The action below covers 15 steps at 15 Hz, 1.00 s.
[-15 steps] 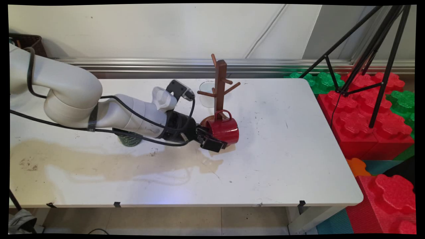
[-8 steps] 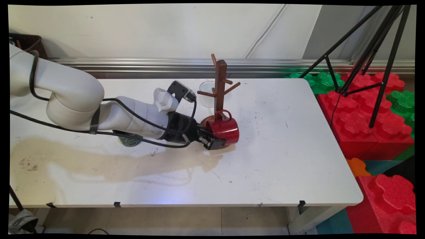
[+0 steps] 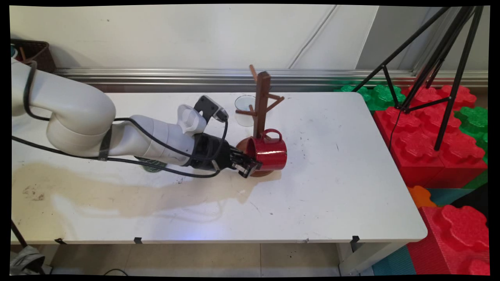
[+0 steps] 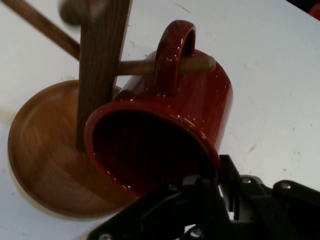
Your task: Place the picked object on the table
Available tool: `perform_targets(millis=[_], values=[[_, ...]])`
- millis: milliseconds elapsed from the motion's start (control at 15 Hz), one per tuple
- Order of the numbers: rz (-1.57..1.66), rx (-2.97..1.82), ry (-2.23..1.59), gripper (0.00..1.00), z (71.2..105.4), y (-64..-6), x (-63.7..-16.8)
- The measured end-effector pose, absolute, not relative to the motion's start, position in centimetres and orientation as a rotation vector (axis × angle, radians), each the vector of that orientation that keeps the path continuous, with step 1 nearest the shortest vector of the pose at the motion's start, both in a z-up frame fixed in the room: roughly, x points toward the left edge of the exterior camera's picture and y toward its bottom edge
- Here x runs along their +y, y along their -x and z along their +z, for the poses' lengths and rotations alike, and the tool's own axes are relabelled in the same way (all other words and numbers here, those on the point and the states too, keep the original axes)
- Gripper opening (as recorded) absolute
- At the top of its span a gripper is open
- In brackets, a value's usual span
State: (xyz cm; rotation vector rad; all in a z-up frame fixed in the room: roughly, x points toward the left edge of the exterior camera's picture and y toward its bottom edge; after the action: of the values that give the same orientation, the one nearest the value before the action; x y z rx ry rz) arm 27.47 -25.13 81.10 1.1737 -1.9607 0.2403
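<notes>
I saw the red mug (image 3: 269,153) hanging on its side, handle over the wooden mug tree's (image 3: 261,102) low peg.

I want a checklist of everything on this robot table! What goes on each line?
Surface: white table with the arm's wide brownish shadow across its left part.
Things: red mug lying tipped, its handle hooked over a low peg of the wooden mug tree.
Clutter: clear cup behind the tree; a green thing half hidden under the arm.
Gripper: gripper at the mug's rim, jaws shut on it.
Cables: black cables along the arm.
Surroundings: big red and green blocks, black tripod, dark basket.
</notes>
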Motion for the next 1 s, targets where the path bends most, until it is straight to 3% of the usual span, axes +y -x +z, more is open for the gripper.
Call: perform_targets(millis=[1000], values=[[0.233,-1.974,-1.102,0.0,83.3,-27.8,-21.8]])
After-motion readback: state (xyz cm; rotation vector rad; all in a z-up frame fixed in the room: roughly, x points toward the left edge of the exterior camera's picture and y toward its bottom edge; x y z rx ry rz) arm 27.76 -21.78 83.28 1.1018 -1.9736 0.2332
